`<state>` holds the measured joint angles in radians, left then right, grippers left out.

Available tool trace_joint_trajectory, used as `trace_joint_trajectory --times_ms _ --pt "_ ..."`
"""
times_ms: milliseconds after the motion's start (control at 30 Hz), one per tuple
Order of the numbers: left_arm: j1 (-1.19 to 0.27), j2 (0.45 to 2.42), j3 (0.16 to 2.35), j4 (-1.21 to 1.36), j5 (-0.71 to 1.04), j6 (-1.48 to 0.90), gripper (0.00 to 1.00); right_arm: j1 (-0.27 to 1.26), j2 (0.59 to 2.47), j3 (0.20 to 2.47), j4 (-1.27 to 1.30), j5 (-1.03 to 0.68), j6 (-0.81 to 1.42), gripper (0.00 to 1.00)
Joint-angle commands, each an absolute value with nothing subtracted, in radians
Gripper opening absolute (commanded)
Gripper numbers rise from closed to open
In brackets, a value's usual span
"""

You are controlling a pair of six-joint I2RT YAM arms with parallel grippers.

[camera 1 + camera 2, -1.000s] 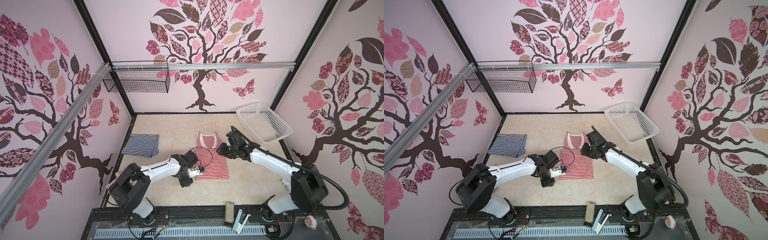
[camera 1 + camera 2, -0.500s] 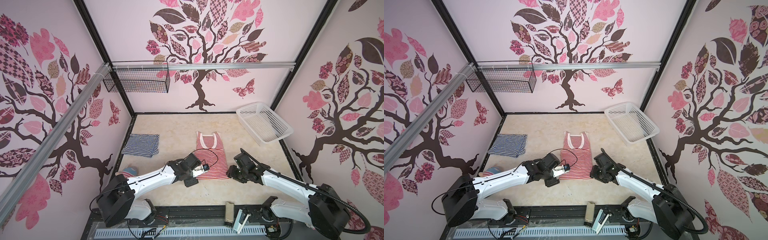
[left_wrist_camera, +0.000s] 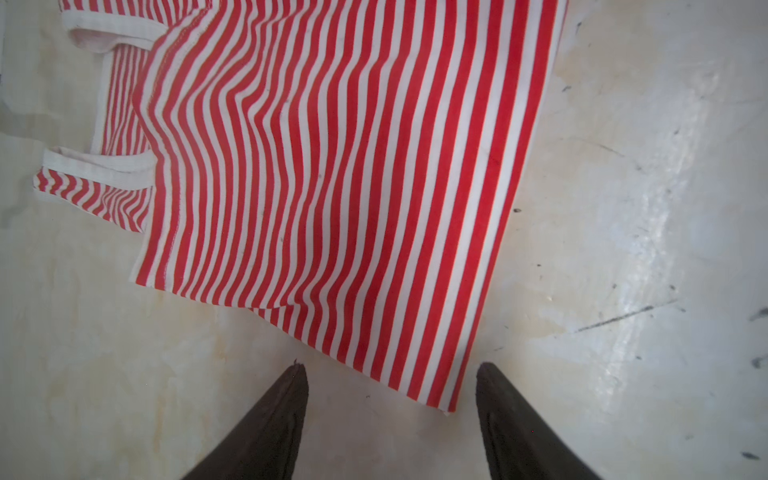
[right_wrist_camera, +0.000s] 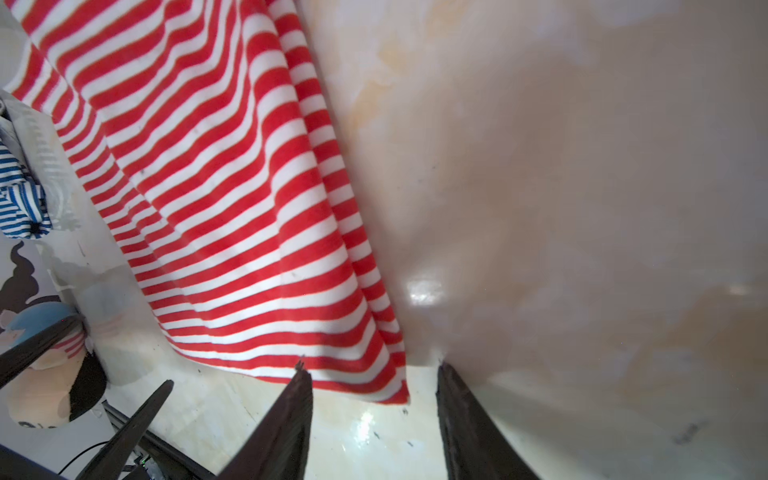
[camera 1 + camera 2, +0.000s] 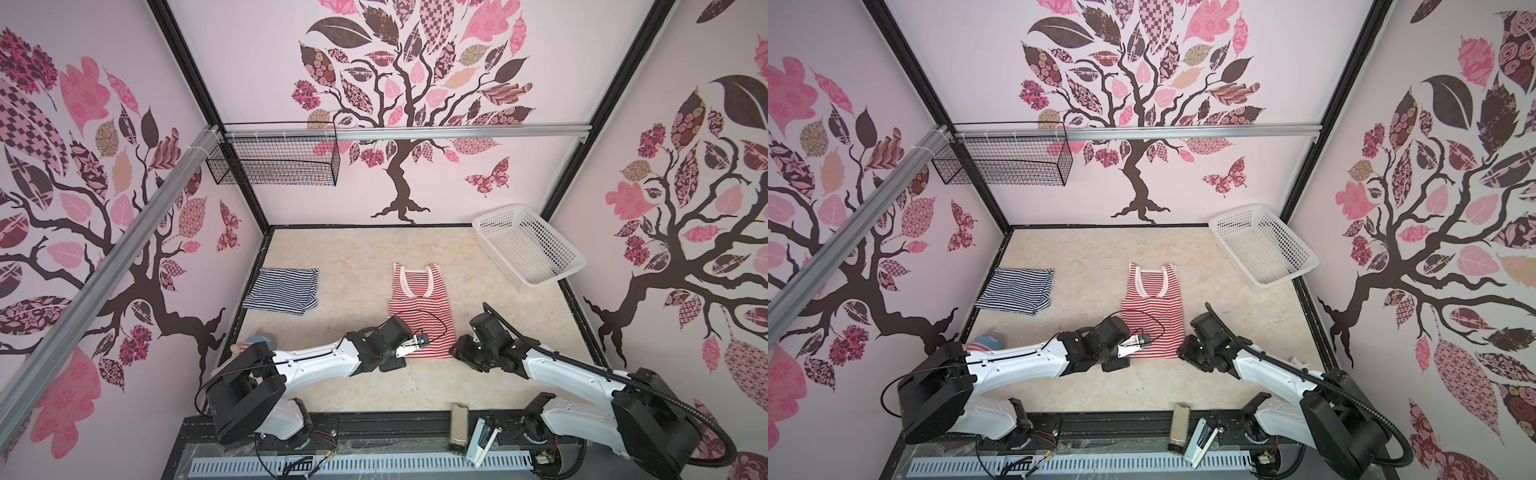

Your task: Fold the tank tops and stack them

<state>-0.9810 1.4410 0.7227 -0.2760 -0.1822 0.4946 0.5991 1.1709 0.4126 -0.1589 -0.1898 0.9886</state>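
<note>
The left hand (image 3: 388, 370) is released, fingers spread, with one corner of the red-striped top's folded edge lying between them on the desk (image 3: 623, 208). The right hand (image 4: 372, 370) is spread too, at the other corner of the folded edge, grasping nothing. In a top view the folded navy-striped top (image 5: 282, 291) lies left of centre, well apart.

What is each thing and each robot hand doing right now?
red striped tank top: folded over, lying flat, unheld
navy striped tank top: folded, lying apart
left hand: open, empty, at red top's near corner
right hand: open, empty, at its other near corner
white basket: empty
</note>
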Motion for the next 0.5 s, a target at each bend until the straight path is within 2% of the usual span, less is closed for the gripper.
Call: trace_joint_trajectory --times_ms 0,133,467 --pt "-0.982 1.444 0.698 -0.231 -0.197 0.502 0.68 0.603 1.222 0.406 -0.166 -0.197 1.002 0.47" --pt "-0.982 1.425 0.683 -0.222 -0.196 0.503 0.68 0.602 1.251 0.412 -0.153 -0.202 1.003 0.39" --pt "-0.982 1.415 0.644 -0.206 -0.157 0.543 0.69 0.603 1.216 0.424 -0.168 -0.191 1.008 0.11"
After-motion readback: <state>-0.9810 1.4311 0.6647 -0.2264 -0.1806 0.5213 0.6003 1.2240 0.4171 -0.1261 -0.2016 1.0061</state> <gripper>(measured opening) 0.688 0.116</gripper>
